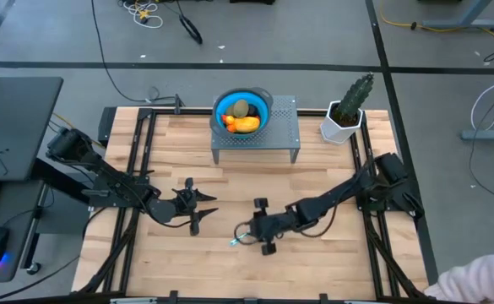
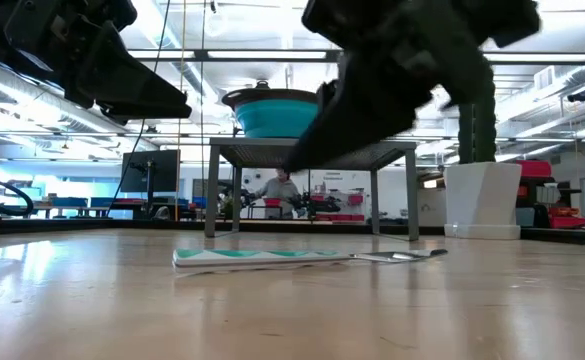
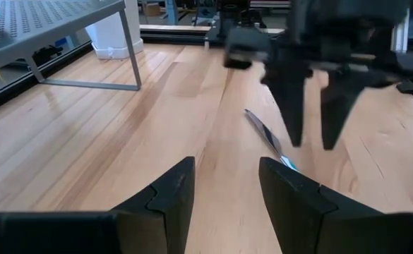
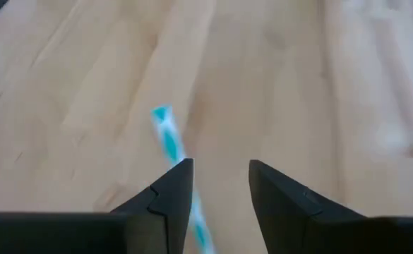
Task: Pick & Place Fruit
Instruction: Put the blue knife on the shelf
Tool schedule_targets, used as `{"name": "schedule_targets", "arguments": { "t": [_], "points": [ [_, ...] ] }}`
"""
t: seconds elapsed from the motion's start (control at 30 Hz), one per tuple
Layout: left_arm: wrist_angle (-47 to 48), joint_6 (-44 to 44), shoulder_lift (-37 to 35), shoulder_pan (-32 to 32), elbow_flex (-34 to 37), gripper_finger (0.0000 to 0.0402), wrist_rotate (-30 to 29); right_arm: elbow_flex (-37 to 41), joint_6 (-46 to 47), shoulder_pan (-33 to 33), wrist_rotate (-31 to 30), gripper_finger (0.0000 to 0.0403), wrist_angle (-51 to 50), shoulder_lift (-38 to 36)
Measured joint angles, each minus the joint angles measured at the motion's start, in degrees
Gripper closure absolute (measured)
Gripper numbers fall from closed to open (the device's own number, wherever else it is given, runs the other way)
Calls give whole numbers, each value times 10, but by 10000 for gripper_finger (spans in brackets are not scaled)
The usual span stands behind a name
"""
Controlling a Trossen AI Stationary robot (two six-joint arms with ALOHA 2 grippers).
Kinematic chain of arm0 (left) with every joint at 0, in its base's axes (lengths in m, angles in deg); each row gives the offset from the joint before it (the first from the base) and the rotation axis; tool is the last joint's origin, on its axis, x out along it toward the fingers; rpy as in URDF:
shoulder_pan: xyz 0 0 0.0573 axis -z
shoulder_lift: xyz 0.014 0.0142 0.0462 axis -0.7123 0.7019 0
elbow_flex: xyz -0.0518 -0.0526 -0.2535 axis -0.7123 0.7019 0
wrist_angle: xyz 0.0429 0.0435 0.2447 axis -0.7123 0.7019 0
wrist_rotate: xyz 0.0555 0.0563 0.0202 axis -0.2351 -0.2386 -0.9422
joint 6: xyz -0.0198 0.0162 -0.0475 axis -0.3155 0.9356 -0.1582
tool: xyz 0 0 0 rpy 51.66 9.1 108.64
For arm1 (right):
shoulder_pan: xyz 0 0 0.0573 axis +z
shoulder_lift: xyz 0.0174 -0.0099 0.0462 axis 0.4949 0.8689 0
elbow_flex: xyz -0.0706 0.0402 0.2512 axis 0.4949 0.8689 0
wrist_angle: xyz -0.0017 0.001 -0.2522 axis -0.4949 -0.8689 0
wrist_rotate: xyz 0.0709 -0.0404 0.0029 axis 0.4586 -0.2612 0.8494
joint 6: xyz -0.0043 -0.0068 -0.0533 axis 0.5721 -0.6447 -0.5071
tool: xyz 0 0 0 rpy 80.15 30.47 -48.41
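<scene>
Fruit (image 1: 243, 116): smooth rounded pieces in glossy blue bowl (image 1: 262, 106), table's (image 1: 331, 253) 12 o'clock. Left gripper (image 1: 210, 205), right gripper (image 1: 245, 234): tapered fingers parted, empty.

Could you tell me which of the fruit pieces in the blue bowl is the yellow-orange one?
It is the oblong piece lying at the front of the blue bowl; the oval behind it is olive-brown.

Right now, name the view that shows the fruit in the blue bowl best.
High view: looking down, the fruit shows inside the blue bowl. The low view shows only the bowl's side on the metal stand; the wrist views show no fruit.
</scene>
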Motion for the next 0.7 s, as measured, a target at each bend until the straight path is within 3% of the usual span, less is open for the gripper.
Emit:
{"name": "schedule_targets", "arguments": {
  "t": [0.37,0.7],
  "points": [
    [-14,1,0,0,0,233,6,1,28,16,-31,254,-4,61],
    [-18,2,0,0,0,233,8,0,28,16,16,260,-24,66]
  ]
}}
